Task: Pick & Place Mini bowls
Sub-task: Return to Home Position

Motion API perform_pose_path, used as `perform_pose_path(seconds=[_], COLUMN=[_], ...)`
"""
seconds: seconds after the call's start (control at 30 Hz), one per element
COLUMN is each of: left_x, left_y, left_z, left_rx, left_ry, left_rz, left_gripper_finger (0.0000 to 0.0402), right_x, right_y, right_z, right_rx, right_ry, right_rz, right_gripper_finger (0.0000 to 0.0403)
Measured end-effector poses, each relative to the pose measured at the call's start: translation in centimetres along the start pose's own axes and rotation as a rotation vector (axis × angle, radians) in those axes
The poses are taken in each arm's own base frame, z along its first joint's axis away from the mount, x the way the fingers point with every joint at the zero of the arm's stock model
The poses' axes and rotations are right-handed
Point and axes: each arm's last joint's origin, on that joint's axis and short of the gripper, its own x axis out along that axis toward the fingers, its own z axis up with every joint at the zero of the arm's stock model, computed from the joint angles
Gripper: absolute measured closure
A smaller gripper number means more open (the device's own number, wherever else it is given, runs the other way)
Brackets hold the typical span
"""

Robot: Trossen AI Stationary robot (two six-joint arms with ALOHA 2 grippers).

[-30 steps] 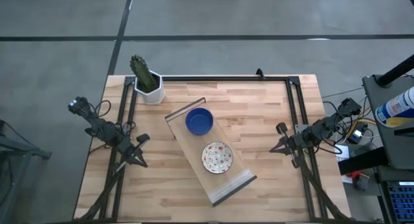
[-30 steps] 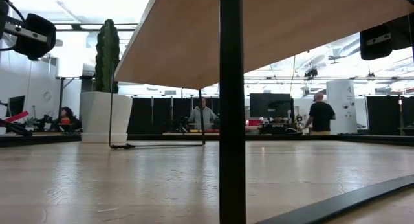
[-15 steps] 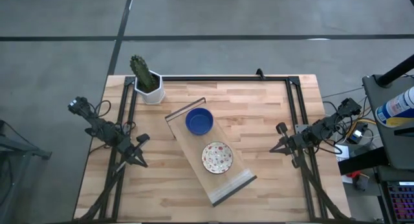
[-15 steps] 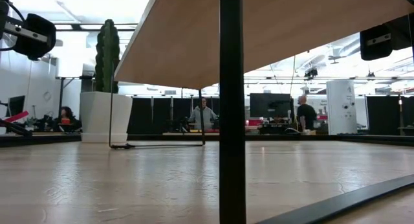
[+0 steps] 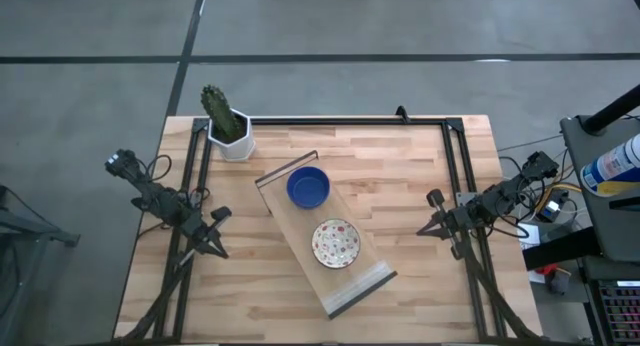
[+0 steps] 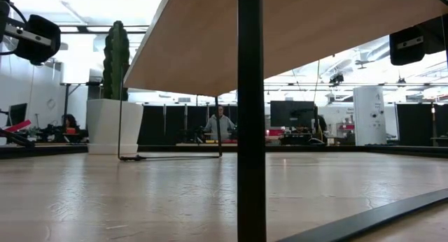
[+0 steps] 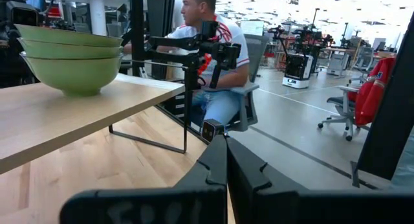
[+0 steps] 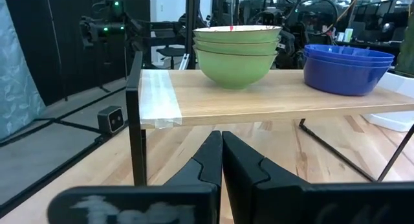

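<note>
**Item 1, blue bowls** (image 5: 308, 187): nested in a stack on the shelf (image 5: 295, 226), at the end nearer the cactus pot (image 5: 233, 138).

**Item 2, patterned bowls** (image 5: 336, 243): stack of 3 on the same shelf, toward the end w/ the pale strip. White and speckled inside from above; outsides look green from the side. The 2 stacks sit near each other, not touching.

**Item 3, shelf:** wooden board on thin dark legs, set diagonally in the middle of the table (image 5: 400, 156).

**Item 4, L gripper** (image 7: 226, 166): at the table's left edge, apart from the shelf. Fingers pressed together, nothing between them.

**Item 5, R gripper** (image 8: 222, 153): at the right edge, facing the shelf. Fingers likewise together, empty.

**Item 6, cactus pot:** white, at a table corner on the L arm's side.

**Item 7, person** (image 7: 213, 56): seated in a chair beyond the table.
</note>
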Motion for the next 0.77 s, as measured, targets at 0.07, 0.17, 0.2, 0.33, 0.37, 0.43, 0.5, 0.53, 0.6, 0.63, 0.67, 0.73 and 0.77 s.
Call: perform_pose_path(seconds=[0.07,0.17,0.2,0.33,0.37,0.43,0.5,0.53,0.6,0.63,0.67,0.73,0.77], left_x=[0.0,0.0,0.0,0.0,0.0,0.0,0.0,0.0,0.0,0.0,0.0,0.0,0.0], left_y=[0.0,0.0,0.0,0.0,0.0,0.0,0.0,0.0,0.0,0.0,0.0,0.0,0.0], left_z=[0.0,0.0,0.0,-0.01,-0.01,-0.01,-0.01,-0.01,-0.01,-0.01,-0.01,-0.01,-0.01], left_rx=[0.0,0.0,0.0,0.0,0.0,0.0,0.0,0.0,0.0,0.0,0.0,0.0,0.0], left_ry=[0.0,0.0,0.0,0.0,0.0,0.0,0.0,0.0,0.0,0.0,0.0,0.0,0.0], left_rz=[0.0,0.0,0.0,0.0,0.0,0.0,0.0,0.0,0.0,0.0,0.0,0.0,0.0], left_gripper_finger=[0.0402,0.0402,0.0402,0.0402,0.0402,0.0402,0.0402,0.0402,0.0402,0.0402,0.0402,0.0402,0.0402], right_x=[0.0,0.0,0.0,0.0,0.0,0.0,0.0,0.0,0.0,0.0,0.0,0.0,0.0], right_y=[0.0,0.0,0.0,0.0,0.0,0.0,0.0,0.0,0.0,0.0,0.0,0.0,0.0], right_z=[0.0,0.0,0.0,0.0,0.0,0.0,0.0,0.0,0.0,0.0,0.0,0.0,0.0], right_rx=[0.001,-0.011,-0.01,0.001,0.001,-0.009,-0.01,-0.007,0.001,0.001,0.001,-0.01,-0.011], right_ry=[0.0,0.0,0.0,0.0,0.0,0.0,0.0,0.0,0.0,0.0,0.0,0.0,0.0], right_rz=[0.0,0.0,0.0,0.0,0.0,0.0,0.0,0.0,0.0,0.0,0.0,0.0,0.0], right_gripper_finger=[0.0394,0.0394,0.0394,0.0394,0.0394,0.0394,0.0394,0.0394,0.0394,0.0394,0.0394,0.0394,0.0394])
